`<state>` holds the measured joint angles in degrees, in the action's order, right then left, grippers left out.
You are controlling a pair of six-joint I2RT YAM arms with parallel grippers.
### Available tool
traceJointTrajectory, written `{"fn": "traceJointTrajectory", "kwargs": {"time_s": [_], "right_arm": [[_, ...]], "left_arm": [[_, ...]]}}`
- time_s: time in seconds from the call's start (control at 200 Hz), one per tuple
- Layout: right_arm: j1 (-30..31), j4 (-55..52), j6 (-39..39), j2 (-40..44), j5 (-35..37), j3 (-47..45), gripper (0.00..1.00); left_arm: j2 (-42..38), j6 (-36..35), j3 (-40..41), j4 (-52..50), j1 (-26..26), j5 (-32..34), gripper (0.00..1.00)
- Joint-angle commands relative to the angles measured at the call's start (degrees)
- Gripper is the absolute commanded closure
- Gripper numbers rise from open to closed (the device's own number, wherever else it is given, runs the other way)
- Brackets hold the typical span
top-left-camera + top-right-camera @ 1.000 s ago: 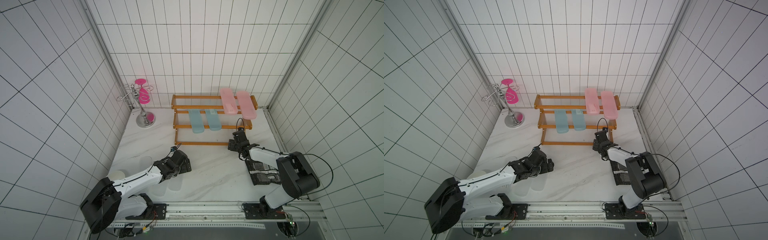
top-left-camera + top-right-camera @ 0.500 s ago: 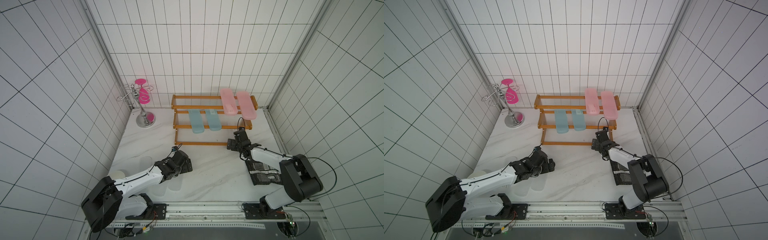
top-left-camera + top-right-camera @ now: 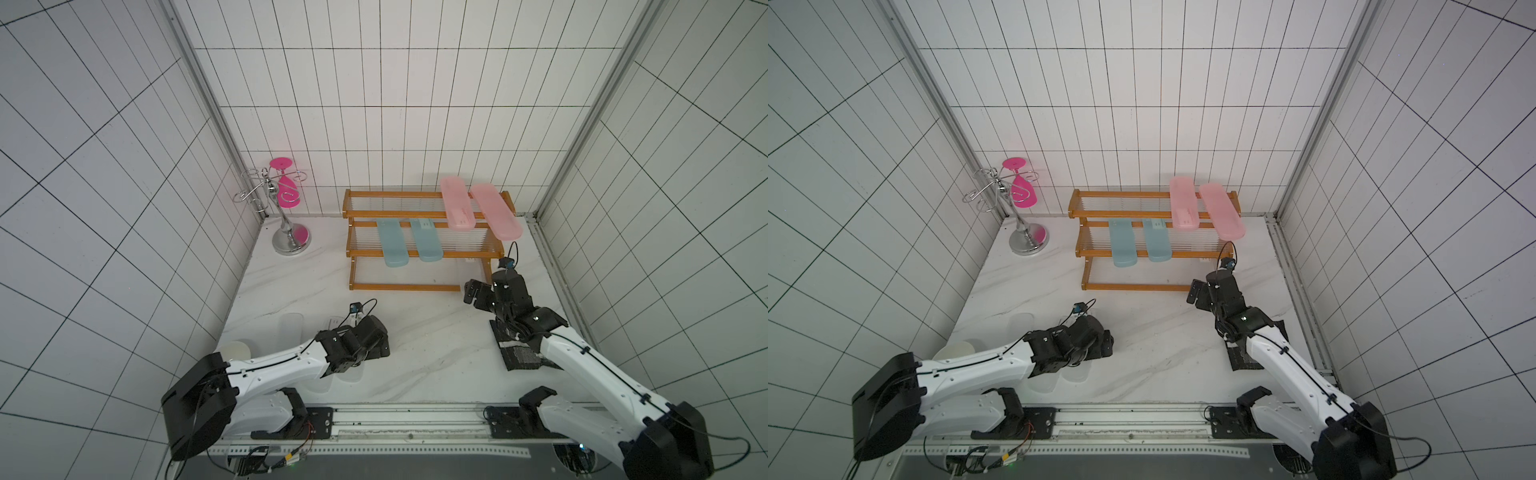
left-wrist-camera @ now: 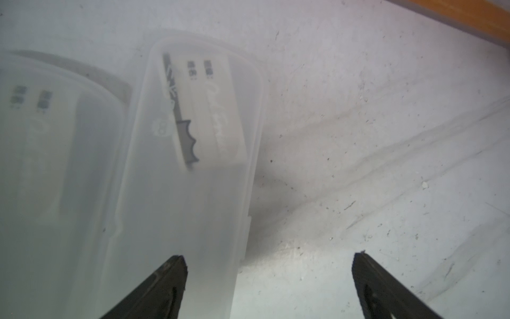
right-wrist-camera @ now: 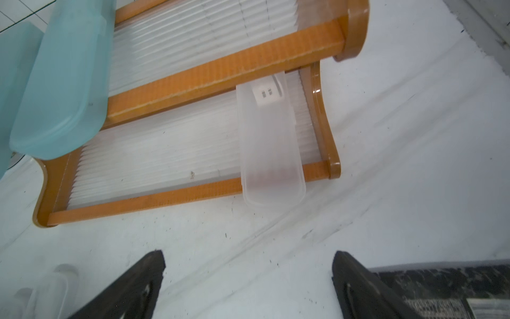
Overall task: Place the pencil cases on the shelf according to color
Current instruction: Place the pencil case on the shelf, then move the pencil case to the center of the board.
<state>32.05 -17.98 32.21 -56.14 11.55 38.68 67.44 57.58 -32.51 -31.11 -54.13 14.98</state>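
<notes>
The shelf point(image 3: 399, 287) point(image 3: 1129, 286) stands at the back. Two pink pencil cases point(image 3: 457, 206) point(image 3: 495, 212) lie on its top tier and two teal ones point(image 3: 390, 243) point(image 3: 424, 241) on the middle tier. A frosted clear case point(image 5: 269, 149) lies on the bottom tier at its right end, overhanging the front bar. My right gripper point(image 5: 248, 254) point(image 3: 484, 293) is open and empty, a short way in front of that case. My left gripper point(image 4: 269, 255) is open low over the table, one finger above a labelled clear case point(image 4: 190, 165); another clear case point(image 4: 55, 165) lies beside it.
A chrome wire stand with a pink glass point(image 3: 286, 224) stands at the back left. A black foil packet point(image 3: 519, 353) lies under my right arm. A clear case point(image 3: 291, 332) and a white bowl lie just behind my left forearm.
My right gripper has opened and drawn back a little from the shelf's bottom tier, where the clear case now lies free. My left arm has barely shifted.
</notes>
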Motion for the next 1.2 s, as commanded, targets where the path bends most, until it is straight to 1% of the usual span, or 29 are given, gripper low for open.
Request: {"fn": "traceJointTrajectory", "kwargs": {"time_s": [0.0, 0.045, 0.095, 0.235, 0.35, 0.495, 0.57, 0.625, 0.75, 0.915, 1.01, 1.09, 1.195], "right_arm": [[3.3, -6.4, 3.2, 3.8, -0.4, -3.2, 0.01], [5.0, -7.3, 4.2, 5.2, 0.5, -4.1, 0.01], [6.9, -7.9, 5.2, 6.2, 1.1, -5.0, 0.01], [11.6, -8.9, 8.0, 7.5, 2.7, -6.7, 0.01], [14.6, -10.0, 9.4, 7.8, 4.1, -7.4, 0.01], [16.0, -11.7, 10.4, 9.3, 5.5, -9.2, 0.01], [16.3, -13.5, 11.0, 11.3, 5.8, -9.9, 0.01], [16.5, -15.1, 11.3, 13.3, 6.0, -10.1, 0.01], [16.6, -19.9, 11.7, 19.4, 7.1, -10.1, 0.01], [16.6, -26.6, 12.5, 26.3, 8.4, -9.8, 0.01], [16.6, -28.8, 12.9, 28.9, 8.7, -9.6, 0.01], [16.6, -29.2, 13.1, 29.8, 7.9, -9.4, 0.01], [16.6, -28.5, 13.6, 28.5, 6.7, -9.2, 0.01]], "left_arm": [[-3.8, 4.1, 0.0, -11.4, 0.5, 9.4, 0.02], [-5.3, 3.6, 0.3, -12.1, 1.5, 10.6, 0.02], [-6.8, 3.0, 0.9, -12.1, 2.6, 10.4, 0.02], [-8.9, 0.4, 2.9, -7.5, 4.4, 6.4, 0.02], [-7.5, 0.3, 3.1, -6.1, 4.4, 4.0, 0.02], [-3.4, 0.5, 2.2, -4.9, 4.1, 0.5, 0.02], [-1.0, 0.8, 1.4, -3.4, 2.2, -0.4, 0.02], [0.9, 1.4, 0.4, -2.2, -0.1, -0.1, 0.02], [8.1, 2.8, -3.3, 0.3, -4.2, -0.2, 0.02], [19.8, 4.4, -13.8, 0.7, -11.4, 0.9, 0.02], [25.4, 6.0, -19.8, 0.9, -14.2, 0.5, 0.02], [27.0, 7.5, -22.6, 1.5, -15.6, 1.2, 0.02], [24.8, 8.1, -22.4, 1.5, -15.6, 2.8, 0.02]]}}
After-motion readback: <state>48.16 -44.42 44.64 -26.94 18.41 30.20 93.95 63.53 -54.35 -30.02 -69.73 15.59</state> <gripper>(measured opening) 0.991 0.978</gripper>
